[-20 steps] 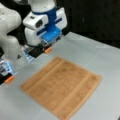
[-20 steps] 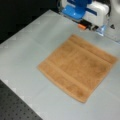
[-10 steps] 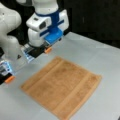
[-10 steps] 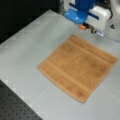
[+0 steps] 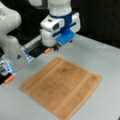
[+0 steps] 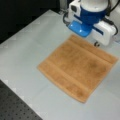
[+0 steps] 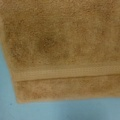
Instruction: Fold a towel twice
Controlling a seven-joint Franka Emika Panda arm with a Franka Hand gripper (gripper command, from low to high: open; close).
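Overhead, end effector (image 5: 51, 48) hovers — towel (image 5: 61, 86) flat, unfolded below.

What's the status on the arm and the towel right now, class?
Gripper above the table, by the towel's far corner; jaws hidden. Towel flat, unfolded, untouched. Nothing lies on it.

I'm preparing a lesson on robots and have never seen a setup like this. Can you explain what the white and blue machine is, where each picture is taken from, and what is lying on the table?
The white and blue machine is a robot arm; its gripper hangs above the far edge of the towel, holding nothing. Two pictures come from cameras facing the pale table; the third comes from a camera on the arm's wrist, looking straight down at the towel. The orange-brown towel lies flat and unfolded in both front views. The gripper does not show in the wrist view.
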